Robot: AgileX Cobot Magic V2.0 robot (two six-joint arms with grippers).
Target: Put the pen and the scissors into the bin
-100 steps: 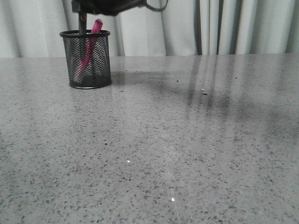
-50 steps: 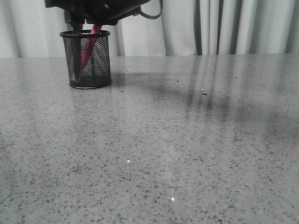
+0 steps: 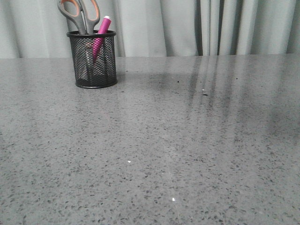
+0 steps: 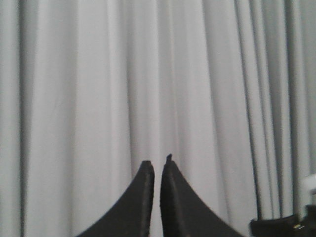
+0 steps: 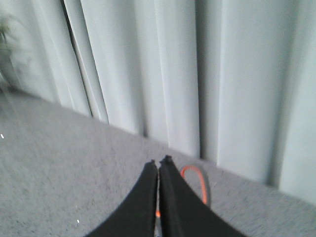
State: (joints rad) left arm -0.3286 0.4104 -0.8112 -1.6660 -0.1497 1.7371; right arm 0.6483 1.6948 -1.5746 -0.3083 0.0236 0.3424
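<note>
bin (image 3: 92, 61): scissors (image 3: 79, 14) + pen (image 3: 99, 37) inside | L gripper (image 4: 157, 170), R gripper (image 5: 158, 168): jaws closed, empty

Pale pleated curtain (image 3: 187, 28) behind speckled grey table (image 3: 187, 150).

the arm has left the front view, baring the scissors (image 3: 79, 14) in the bin (image 3: 96, 70) (shifted slightly right); the pen (image 3: 100, 35) leans differently.
</note>
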